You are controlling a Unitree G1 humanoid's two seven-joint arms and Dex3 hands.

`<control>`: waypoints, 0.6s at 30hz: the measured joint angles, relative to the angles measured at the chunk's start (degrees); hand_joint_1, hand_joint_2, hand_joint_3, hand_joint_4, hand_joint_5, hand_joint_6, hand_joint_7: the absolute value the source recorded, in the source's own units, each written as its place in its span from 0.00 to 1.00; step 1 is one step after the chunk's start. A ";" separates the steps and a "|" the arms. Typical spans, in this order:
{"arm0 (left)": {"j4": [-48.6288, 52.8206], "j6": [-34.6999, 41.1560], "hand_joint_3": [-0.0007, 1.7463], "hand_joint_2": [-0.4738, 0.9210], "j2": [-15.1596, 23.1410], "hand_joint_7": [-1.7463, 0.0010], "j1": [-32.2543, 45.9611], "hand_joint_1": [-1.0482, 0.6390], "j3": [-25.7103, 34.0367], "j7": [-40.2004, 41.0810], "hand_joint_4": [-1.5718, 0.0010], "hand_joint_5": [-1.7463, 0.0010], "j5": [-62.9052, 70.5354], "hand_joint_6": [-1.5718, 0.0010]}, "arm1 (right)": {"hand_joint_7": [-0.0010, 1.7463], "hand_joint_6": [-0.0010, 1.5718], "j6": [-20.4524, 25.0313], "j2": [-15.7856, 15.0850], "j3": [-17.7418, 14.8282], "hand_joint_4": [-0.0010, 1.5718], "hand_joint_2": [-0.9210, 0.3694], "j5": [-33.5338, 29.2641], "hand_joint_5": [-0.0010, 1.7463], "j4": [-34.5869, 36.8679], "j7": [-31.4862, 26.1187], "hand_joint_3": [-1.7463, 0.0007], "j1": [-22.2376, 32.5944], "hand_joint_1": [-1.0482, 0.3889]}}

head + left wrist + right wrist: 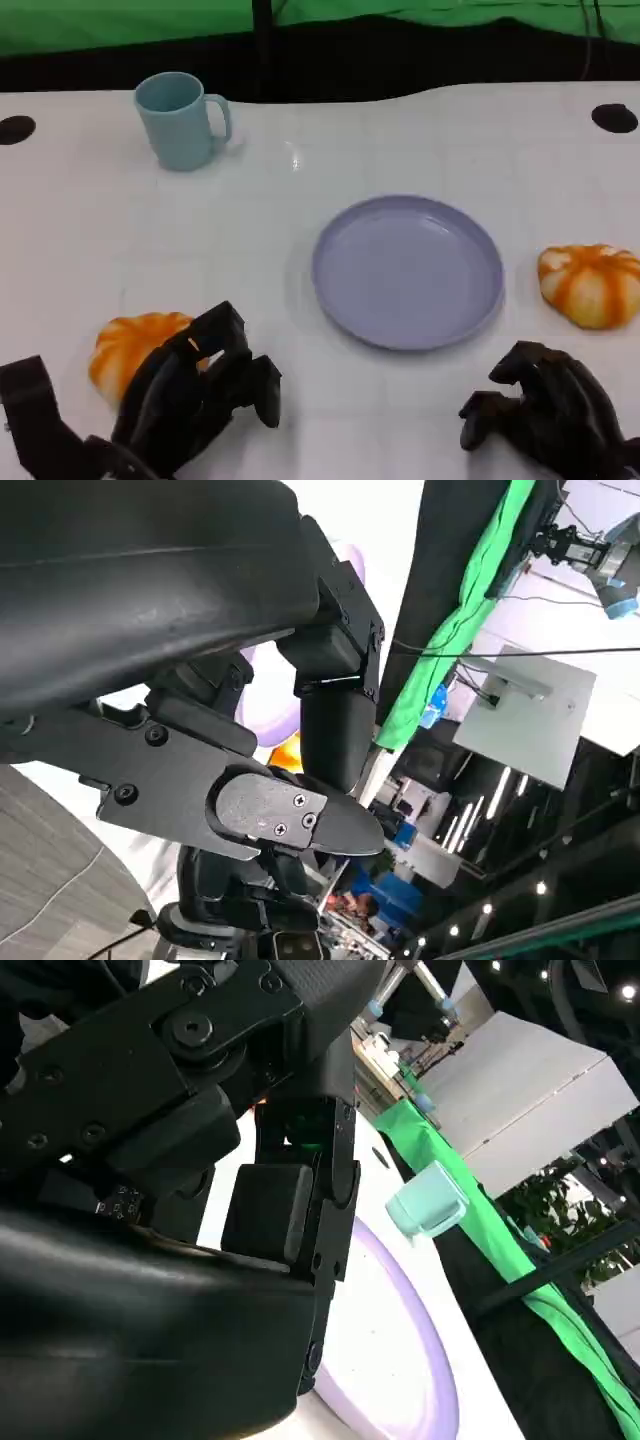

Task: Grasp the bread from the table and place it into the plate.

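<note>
Beneath my left hand (195, 395), fingers nearly closed and empty, sits the orange bread roll (130, 350); I should wrap it gently before lifting toward the lavender plate (408, 272).

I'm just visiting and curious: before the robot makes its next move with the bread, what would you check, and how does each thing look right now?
1. Plate free to receive bread: ok. The lilac plate has nothing in it.
2. Bread within reach of a hand: ok. One orange bread lies right beside the left hand; a second bread lies right of the plate, beyond the right hand.
3. Left hand has hold of the bread: not yet. Its fingers overlap the bread's edge, but they hold nothing.
4. Right hand free: ok, it holds nothing, fingers curled.
5. Path from the near bread to the plate: ok, bare table between them.
6. Blue mug out of the way: ok, far back.
</note>
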 measured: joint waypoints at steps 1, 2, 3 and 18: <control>-0.29 -2.47 0.14 1.00 0.17 0.46 0.11 0.25 -0.14 0.13 0.64 0.07 1.74 0.60 | 0.20 1.00 0.00 0.00 0.01 1.00 0.15 0.00 0.41 -0.01 0.00 1.00 0.00 0.01; -0.87 -5.26 0.14 1.00 0.50 0.49 0.18 0.25 -0.22 0.20 0.65 0.07 3.40 0.60 | 0.20 1.00 0.00 0.00 0.02 1.00 0.15 0.01 0.41 -0.02 0.00 1.00 0.00 0.01; -1.67 -7.60 0.14 1.00 0.96 0.51 0.17 0.25 -0.22 0.23 0.66 0.08 4.38 0.59 | 0.20 1.00 0.00 0.00 0.02 1.00 0.15 0.01 0.41 -0.04 0.00 1.00 0.00 0.01; -5.82 -17.24 0.10 1.00 8.58 0.78 -0.23 0.26 -1.49 3.40 0.74 0.30 15.41 0.68 | 0.20 1.00 -0.01 0.04 0.00 1.00 0.15 0.01 0.43 -0.21 0.00 1.00 0.01 0.00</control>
